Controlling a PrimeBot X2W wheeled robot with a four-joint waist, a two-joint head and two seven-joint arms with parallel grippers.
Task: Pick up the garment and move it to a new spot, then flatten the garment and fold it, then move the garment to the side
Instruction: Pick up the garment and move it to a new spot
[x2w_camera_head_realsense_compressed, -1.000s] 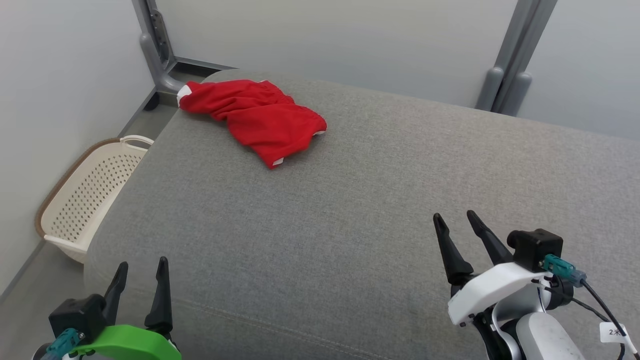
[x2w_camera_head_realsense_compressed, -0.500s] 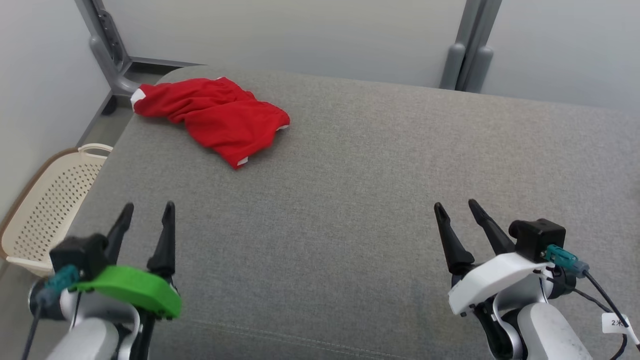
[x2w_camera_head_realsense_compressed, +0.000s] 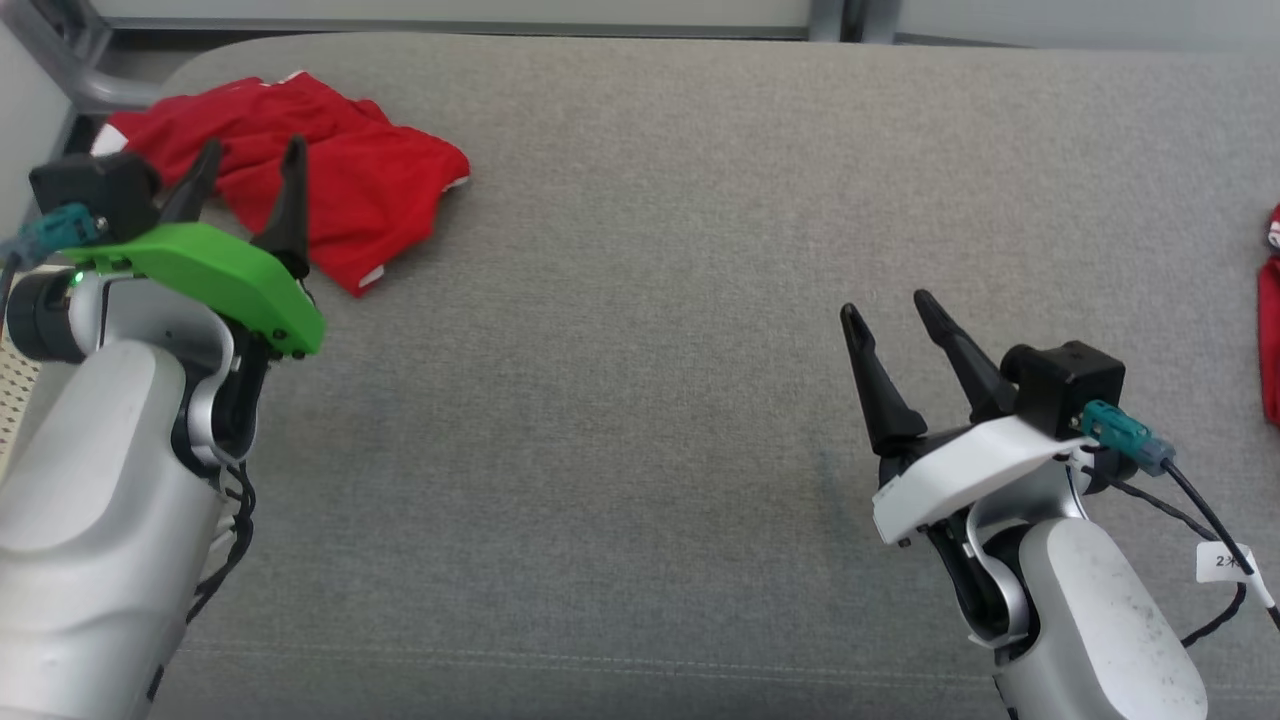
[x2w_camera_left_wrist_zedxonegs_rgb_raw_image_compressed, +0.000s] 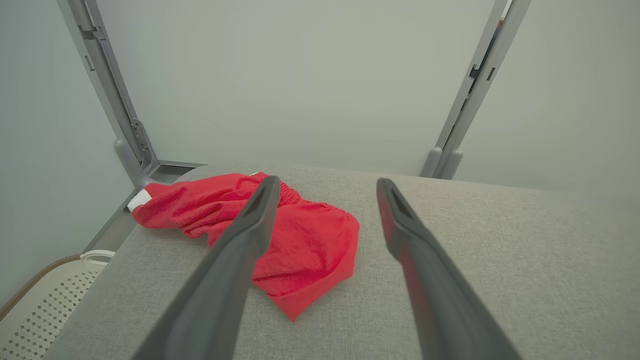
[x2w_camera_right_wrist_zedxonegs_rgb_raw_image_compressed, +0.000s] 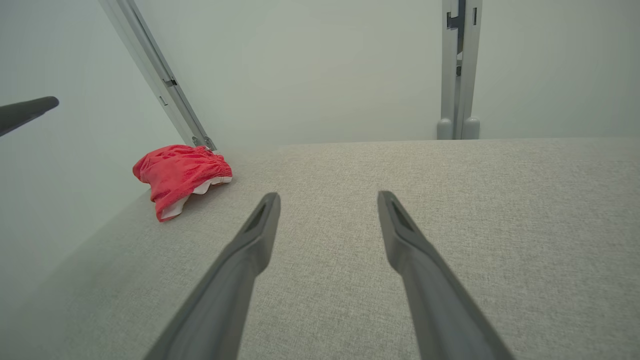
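- Grey woven fabric covers the wide cushion (x2w_camera_head_realsense_compressed: 640, 300) in front of me, with pale walls and grey metal posts (x2w_camera_left_wrist_zedxonegs_rgb_raw_image_compressed: 125, 135) standing behind it.
- On that cushion, the red garment (x2w_camera_head_realsense_compressed: 370, 200) lies crumpled at the far left corner. White trim shows at its edges, and one end reaches the cushion's rounded edge beside a post.
- My left fingers (x2w_camera_head_realsense_compressed: 290, 175) are spread wide and hold nothing. From the head view their tips overlap the red cloth. From the left wrist the cloth lies ahead of them and lower. I cannot tell whether they are over it or just short of it.
- My right fingers (x2w_camera_head_realsense_compressed: 860, 340) are also spread wide and empty. They hang above bare grey fabric toward the cushion's right side, well apart from the garment.
- A cream perforated basket (x2w_camera_left_wrist_zedxonegs_rgb_raw_image_compressed: 95, 255) sits on the floor beside the cushion's left side, below the corner where the garment lies.
- Another piece of red cloth (x2w_camera_head_realsense_compressed: 1270, 320) shows at the right edge of the head view, cut off by the frame.
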